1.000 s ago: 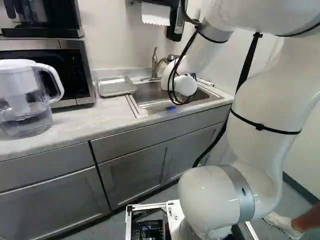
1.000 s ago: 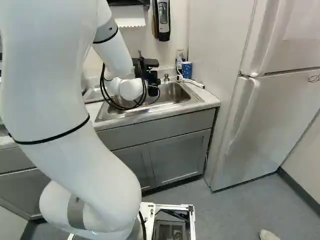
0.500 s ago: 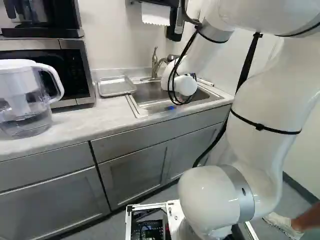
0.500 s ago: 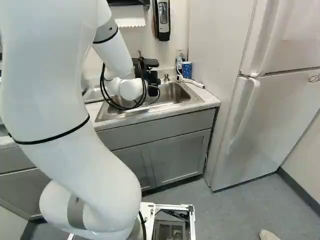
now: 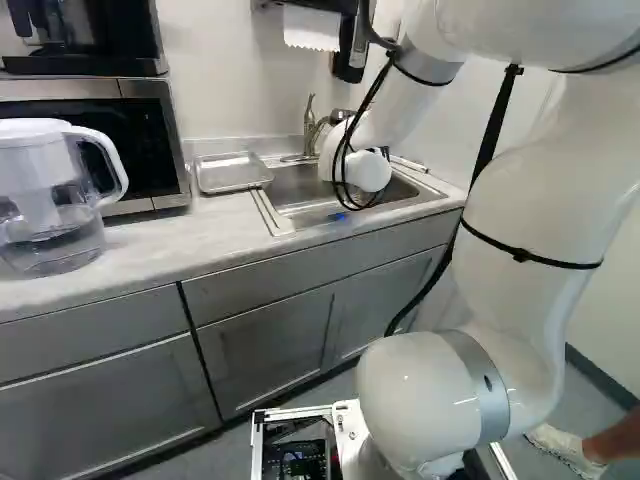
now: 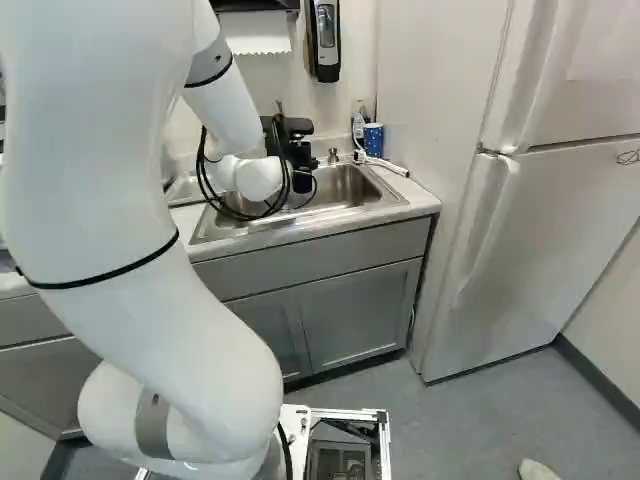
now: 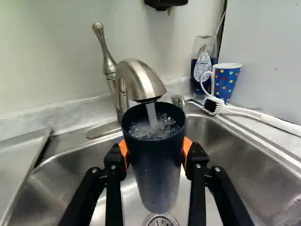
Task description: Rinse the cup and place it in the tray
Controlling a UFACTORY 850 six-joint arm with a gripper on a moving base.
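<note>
The gripper (image 6: 303, 165) is clamped on the dark cup (image 7: 157, 165), its orange pads (image 7: 187, 149) against opposite sides. The cup is above the sink (image 7: 51, 186), under the faucet (image 7: 141, 82); water runs into it. The tray (image 5: 232, 174) lies on the counter (image 5: 165, 250), beside the sink edge nearest the microwave (image 5: 180, 145).

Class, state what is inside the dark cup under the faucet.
Bubbling water shows inside the dark cup, with a stream from the faucet pouring in. The cup's inner bottom is hidden by the churning water and the near wall.
</note>
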